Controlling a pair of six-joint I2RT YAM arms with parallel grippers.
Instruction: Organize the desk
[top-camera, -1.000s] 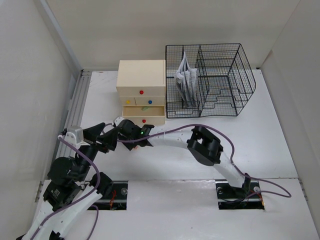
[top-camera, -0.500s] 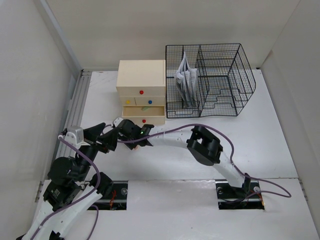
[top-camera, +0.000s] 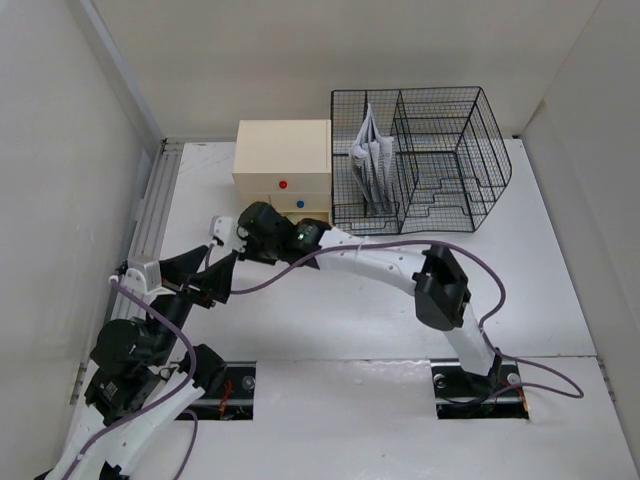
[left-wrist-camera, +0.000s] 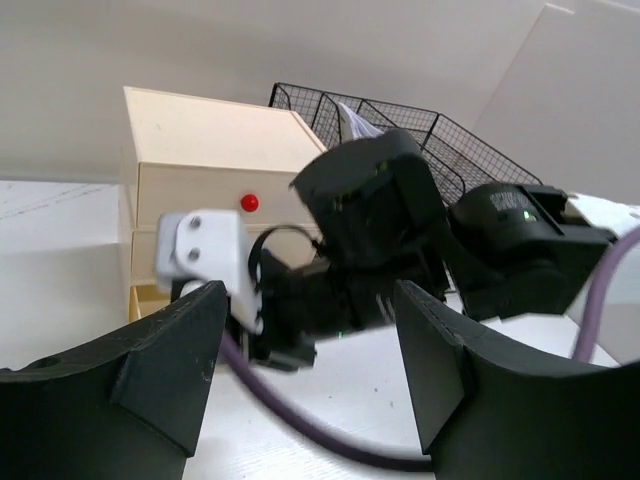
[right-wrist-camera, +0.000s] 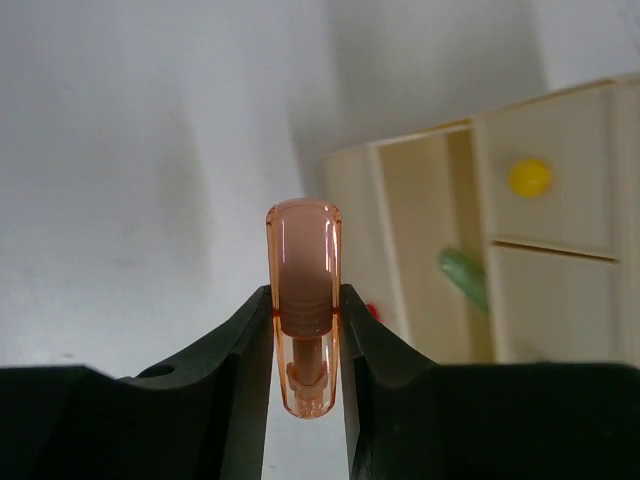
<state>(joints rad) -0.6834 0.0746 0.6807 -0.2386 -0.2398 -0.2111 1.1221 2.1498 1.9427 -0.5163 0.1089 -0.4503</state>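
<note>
Mid-task | right pincer (right-wrist-camera: 303, 300) clamps translucent orange dispenser (right-wrist-camera: 303, 250) near open drawer (right-wrist-camera: 425, 250) holding green item (right-wrist-camera: 462, 276), not yet stowed | left pincer (left-wrist-camera: 308, 300) apart, empty

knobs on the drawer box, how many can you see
3 for sure: red knob on the top drawer, blue knob below it, yellow knob in the right wrist view. A red speck by the open drawer may be a fourth; the right arm hides some.

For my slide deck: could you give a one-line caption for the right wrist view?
Right gripper pinching a translucent orange object, the cream drawer box and its open drawer behind.
</note>
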